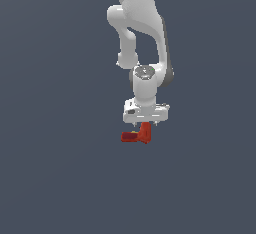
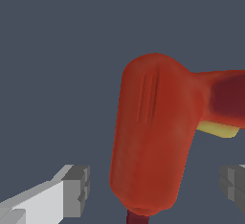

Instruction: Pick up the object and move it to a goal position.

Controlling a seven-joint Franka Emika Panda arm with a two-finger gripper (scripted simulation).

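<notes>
The object (image 1: 138, 135) is a small red-orange L-shaped item like a toy drill, with a darker red stub pointing toward the exterior view's left. In the wrist view the object (image 2: 153, 132) fills the middle, and a yellow patch shows under its side arm. My white gripper (image 1: 145, 124) hangs directly over it, with the object's upright arm reaching up between the fingers. In the wrist view the gripper (image 2: 155, 189) is open. Its grey pads (image 2: 76, 189) stand on either side of the red body, with a narrow gap on each side.
A plain dark grey-blue surface (image 1: 55, 168) lies all around. The white arm (image 1: 142, 38) rises above the gripper toward the top of the exterior view. No other objects are visible.
</notes>
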